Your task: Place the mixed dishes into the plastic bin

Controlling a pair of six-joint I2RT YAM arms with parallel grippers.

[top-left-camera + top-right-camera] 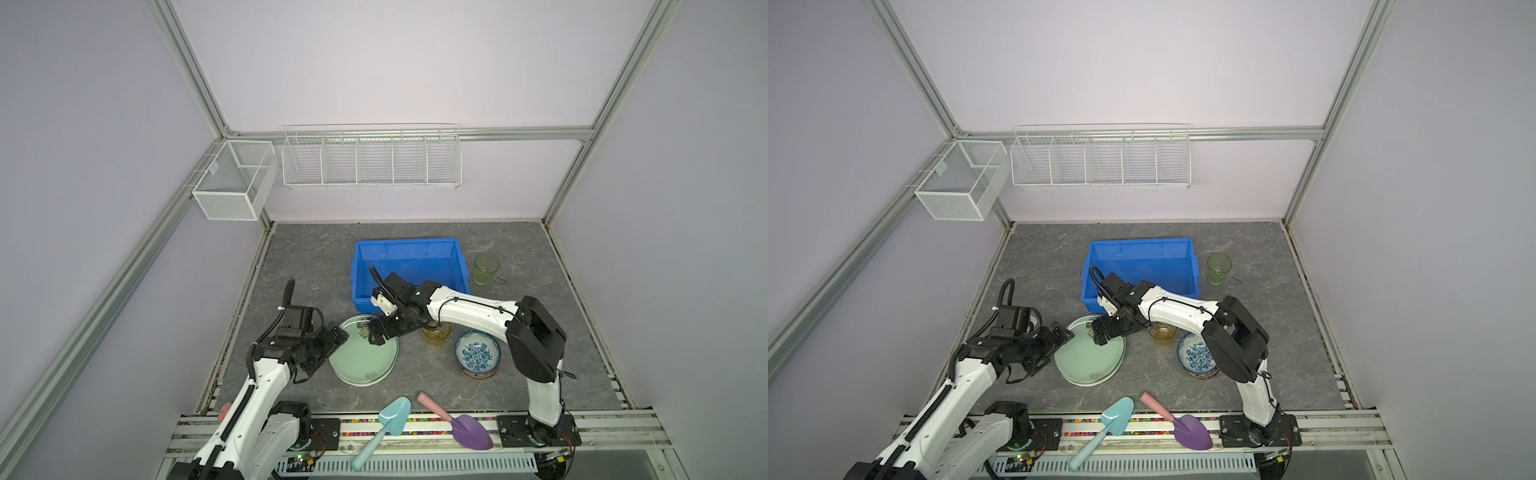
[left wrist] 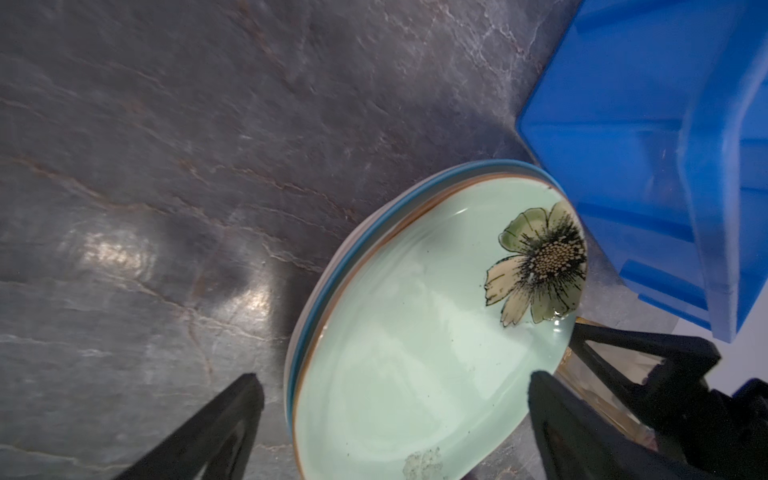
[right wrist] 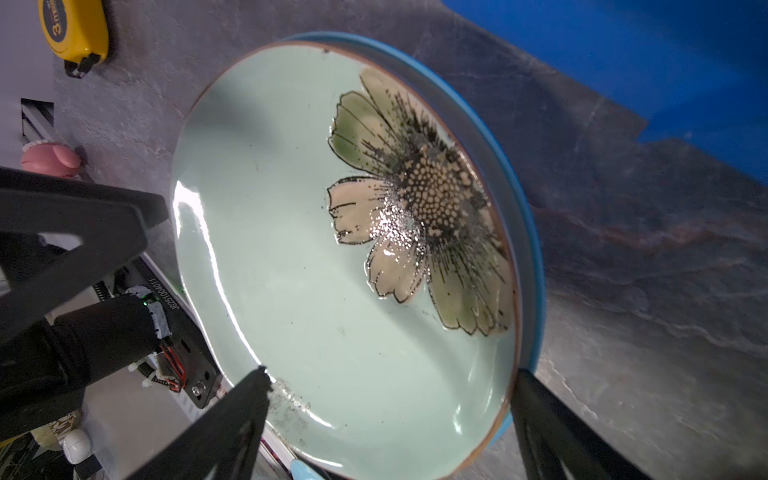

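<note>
Fingers spread, empty, on both: left gripper at the left rim of green floral plate, right gripper at far rim. Plate sits on lower plate on the bench, just near of blue bin. Risk: glazed rim slips, or lower plate drags along.

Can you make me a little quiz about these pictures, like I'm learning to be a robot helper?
1. True or false: the green glass stands inside the bin.
2. Pick one. The left gripper and the right gripper, both open, are at the rim of: A the green plate; B the bowl; C the amber glass.
3. Fill in: the picture on the green plate is a ____.
Key: 1 false, it stands beside the bin. 2 A. 3 flower.
</note>
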